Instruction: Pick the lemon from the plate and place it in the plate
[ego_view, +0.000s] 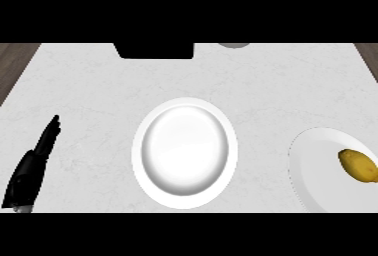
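Head view, beginning from the near edge: the left hand (31, 167) shows at the lower left, above the counter (88, 80). Its fingers are straight and released, pointing away from the robot, and they hold nothing. It looks to be at rest. The right hand does not appear in this view, so of its fingers I cannot say anything.

At about the same depth, at the right edge, stands the plate at the right (310, 150), partly cut by the border. The lemon (359, 165) lies on it, toward its right side, and no hand is near it.

A little farther in, the plate in the middle (184, 150) is white and has nothing on it. It is well apart from the lemon and from the left hand.

At the far edge of the counter there is a black block (155, 50) and beside it a small grey round thing (235, 45); what they are I cannot tell.

In my judgement the task is at its very start: the lemon is not yet grasped, and reaching, lifting, carrying and placing it on the plate in the middle are all left.
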